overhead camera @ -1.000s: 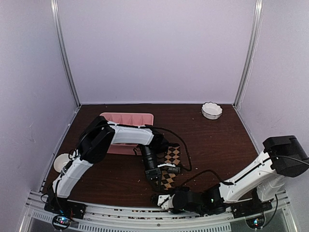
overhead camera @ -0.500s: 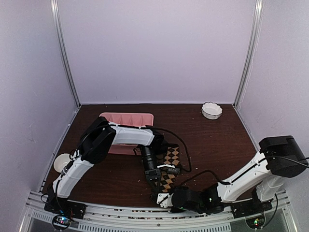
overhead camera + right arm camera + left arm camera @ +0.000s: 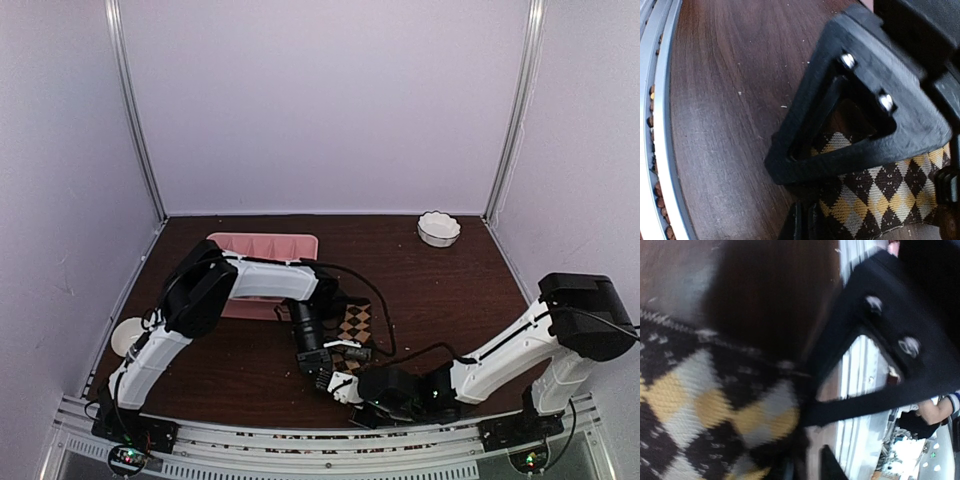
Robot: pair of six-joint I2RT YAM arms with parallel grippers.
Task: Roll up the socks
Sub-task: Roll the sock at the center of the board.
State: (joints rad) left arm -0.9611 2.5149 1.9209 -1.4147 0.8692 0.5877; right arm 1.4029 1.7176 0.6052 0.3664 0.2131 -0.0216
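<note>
Scene: Two grippers meet at one checkered sock (image 3: pixel 356 322) near the middle of a dark wooden table (image 3: pixel 450 290), close to its near edge.

Sock: The brown-and-tan checkered sock lies on the table just right of the pink tray (image 3: pixel 262 243). Its near end is covered by the two grippers.

Left gripper: The left gripper (image 3: pixel 318 366) points toward the near edge and sits at the sock's near-left edge. In the blurred left wrist view, the checkered sock (image 3: pixel 695 405) fills the lower left. Its edge runs into the narrow gap at the left gripper (image 3: pixel 815 437). The blur leaves it unclear whether the fingers clamp the fabric.

Right gripper: The right gripper (image 3: pixel 343 388) sits low over the table, just beside the left gripper, at the sock's near end. In the right wrist view, the checkered sock (image 3: pixel 880 195) shows through the upper finger's triangular opening. A corner of it reaches the small gap at the right gripper (image 3: pixel 788 192). A pinch cannot be confirmed from this angle.

Surroundings: The left arm partly hides the pink tray. A white bowl (image 3: pixel 438 229) stands at the far right, well apart from the sock. A white round object (image 3: pixel 125 336) sits at the table's left edge.
</note>
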